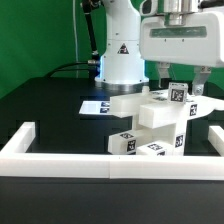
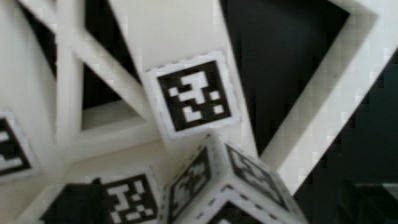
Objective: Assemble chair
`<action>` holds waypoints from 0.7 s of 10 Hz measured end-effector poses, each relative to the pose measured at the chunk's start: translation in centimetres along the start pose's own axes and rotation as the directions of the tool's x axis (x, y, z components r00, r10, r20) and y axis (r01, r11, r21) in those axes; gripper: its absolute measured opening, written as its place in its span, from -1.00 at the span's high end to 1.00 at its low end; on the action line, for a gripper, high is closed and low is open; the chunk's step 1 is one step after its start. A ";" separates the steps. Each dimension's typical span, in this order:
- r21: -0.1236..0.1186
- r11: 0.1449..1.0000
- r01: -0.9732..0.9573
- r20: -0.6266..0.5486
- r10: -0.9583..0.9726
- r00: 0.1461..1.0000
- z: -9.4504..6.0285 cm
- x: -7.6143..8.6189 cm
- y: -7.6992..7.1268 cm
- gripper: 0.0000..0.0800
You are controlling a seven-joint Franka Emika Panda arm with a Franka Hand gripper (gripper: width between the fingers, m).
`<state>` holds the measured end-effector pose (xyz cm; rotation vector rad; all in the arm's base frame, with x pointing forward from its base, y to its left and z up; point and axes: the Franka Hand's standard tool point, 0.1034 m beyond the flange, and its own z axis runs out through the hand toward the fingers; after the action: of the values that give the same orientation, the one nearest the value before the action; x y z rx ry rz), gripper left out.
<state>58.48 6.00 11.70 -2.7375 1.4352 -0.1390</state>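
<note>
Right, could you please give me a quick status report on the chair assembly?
Tool open, poised over the chair parts. Parts clustered beside the border wall. No obstruction seen.

Black table (image 1: 50,105), white border wall (image 1: 60,156) along its near edge, marker board (image 1: 100,107) flat farther back, green backdrop (image 1: 40,35) beyond.

The chair parts (image 1: 160,122) are white, and each small square tag (image 2: 192,95) is a black-and-white blocky pattern. The worktop (image 1: 50,115) is black. The border wall (image 1: 60,160) is white. The marker board (image 1: 95,107) is white with black tags. The curtain (image 1: 40,35) behind is green.
</note>
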 end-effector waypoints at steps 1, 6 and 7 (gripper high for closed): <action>0.000 0.994 0.110 0.000 -0.110 0.994 0.0 0.1 0.1 -0.62; -0.009 0.890 0.456 -0.003 -0.456 0.890 0.0 0.5 0.3 -0.62; -0.011 0.849 0.528 -0.003 -0.528 0.849 0.0 0.6 0.3 -0.62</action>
<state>58.54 5.34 11.71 -3.0624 0.6372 -0.1569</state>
